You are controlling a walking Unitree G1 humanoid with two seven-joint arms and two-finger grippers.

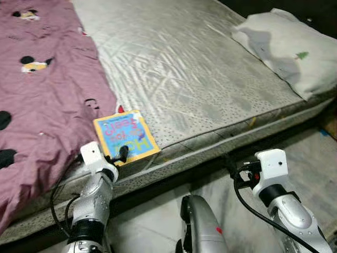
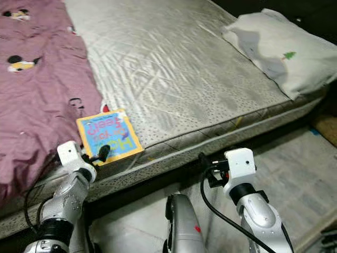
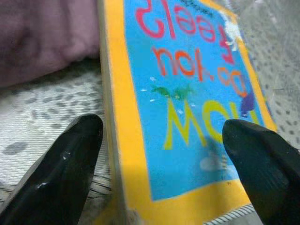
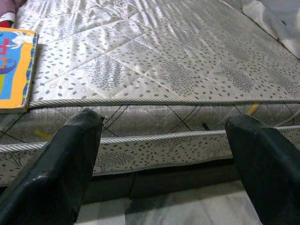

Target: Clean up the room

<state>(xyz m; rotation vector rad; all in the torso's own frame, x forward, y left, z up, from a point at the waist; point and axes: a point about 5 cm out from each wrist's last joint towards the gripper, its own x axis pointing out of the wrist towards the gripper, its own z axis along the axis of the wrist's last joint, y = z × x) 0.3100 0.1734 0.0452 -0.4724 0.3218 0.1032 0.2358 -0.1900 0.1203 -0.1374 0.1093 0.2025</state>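
**Left gripper at the near edge of the picture book on the bed**

Nearest the camera, the robot's two silver arms reached forward over a pale tiled floor toward the side of a bed. The right gripper was held on the right, in front of the mattress's side wall and apart from it; its two black fingers stood wide apart with nothing between them.

On the left, the left gripper was at the near edge of the mattress. Its fingers were spread wide, one beyond the left edge and the other over the cover of a thin square children's board book with a yellow border and a blue cover bearing coloured letters. Whether either finger touched the book could not be told.

The book lay flat on the grey quilted mattress with a leaf-speckled pattern, right at its near edge, with one corner pointing toward the robot. Just to the book's left, and touching its far left corner, lay a rumpled mauve blanket printed with cartoon mouse figures, which covered the left part of the bed and hung over the near edge.

Farther away and to the right, a white pillow with a small green tree print rested on the far right corner of the mattress, well apart from the book.
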